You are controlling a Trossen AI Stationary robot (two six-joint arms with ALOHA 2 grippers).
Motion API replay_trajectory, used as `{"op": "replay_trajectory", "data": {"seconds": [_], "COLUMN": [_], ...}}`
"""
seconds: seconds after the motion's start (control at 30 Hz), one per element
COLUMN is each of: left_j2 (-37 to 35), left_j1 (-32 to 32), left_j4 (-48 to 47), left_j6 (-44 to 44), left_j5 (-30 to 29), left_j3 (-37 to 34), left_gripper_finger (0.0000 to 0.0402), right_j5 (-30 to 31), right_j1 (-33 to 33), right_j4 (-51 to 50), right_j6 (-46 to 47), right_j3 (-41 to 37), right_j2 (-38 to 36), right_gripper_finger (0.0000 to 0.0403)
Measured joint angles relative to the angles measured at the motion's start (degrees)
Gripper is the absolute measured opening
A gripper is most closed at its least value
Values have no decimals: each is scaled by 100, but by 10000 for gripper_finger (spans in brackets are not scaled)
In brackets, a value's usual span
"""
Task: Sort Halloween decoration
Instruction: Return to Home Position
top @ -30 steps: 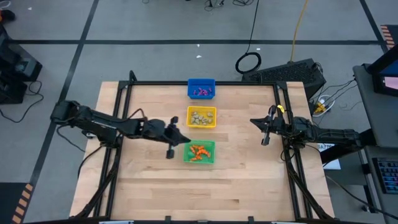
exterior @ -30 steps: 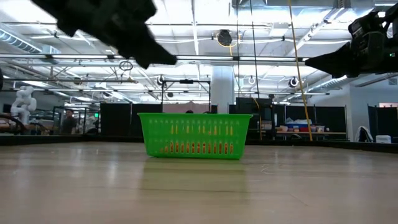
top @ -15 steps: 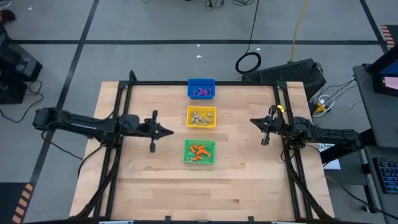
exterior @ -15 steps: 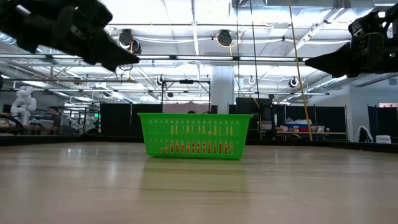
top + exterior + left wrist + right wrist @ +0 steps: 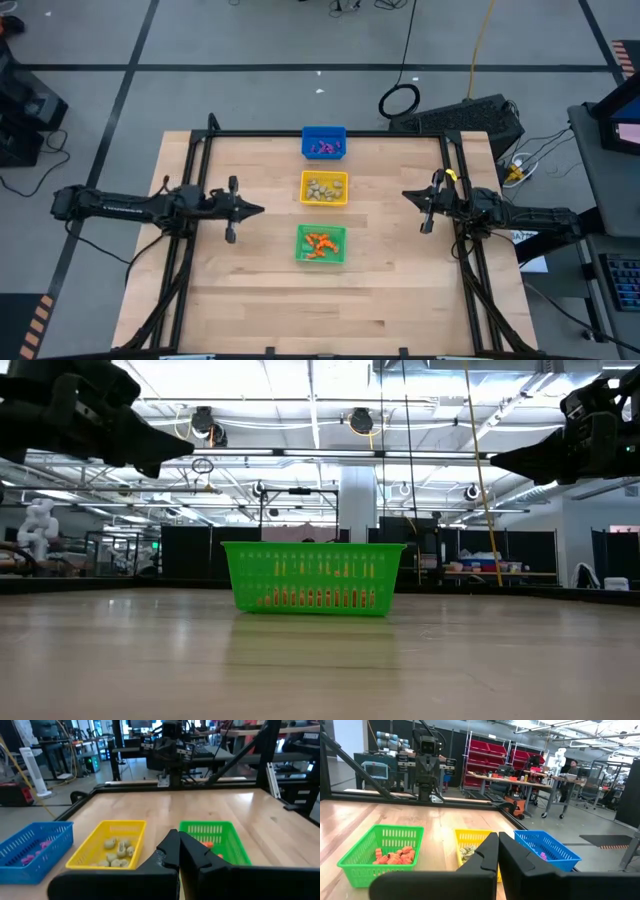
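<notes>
Three small square bins stand in a row down the middle of the table: a blue bin point(image 5: 324, 143) with purple trinkets point(image 5: 35, 852), a yellow bin point(image 5: 324, 188) with beige-olive trinkets point(image 5: 117, 852), and a green bin point(image 5: 321, 245) with orange trinkets point(image 5: 395, 856). My left gripper point(image 5: 258, 210) hovers shut over the left part of the table, pointing at the bins. My right gripper point(image 5: 407, 195) hovers shut near the right edge, also pointing at them. In both wrist views the fingers lie together and hold nothing.
A black frame point(image 5: 190, 150) runs along the table's far, left and right sides. Bare wood lies between each gripper and the bins and across the near half of the table. In the low view the green bin point(image 5: 313, 576) stands alone on the tabletop, both arms high above it.
My left arm has drawn back from beside the green bin toward the table's left edge, staying above the table with its gripper shut. The bins and their contents have stayed in place.
</notes>
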Motion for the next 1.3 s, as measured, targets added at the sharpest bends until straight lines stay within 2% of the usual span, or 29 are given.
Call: {"op": "replay_trajectory", "data": {"seconds": [0.73,0.9,1.0,1.3], "left_j2": [-2067,-2585,-2879,-2889], "left_j1": [0,67,206,898], "left_j4": [-1710,-1339,-1721,-1727], "left_j6": [148,154,32,42], "left_j5": [-11,-59,-70,-77], "left_j3": [-5,-456,-564,-566], "left_gripper_finger": [0,0,0,0], "right_j5": [-31,94,105,141], "right_j1": [0,-1,-1,-113], "right_j4": [-3,0,2,11], "right_j6": [86,105,-36,-106], "right_j3": [0,0,0,0], "right_j2": [0,0,0,-23], "right_gripper_finger": [0,0,0,0]}}
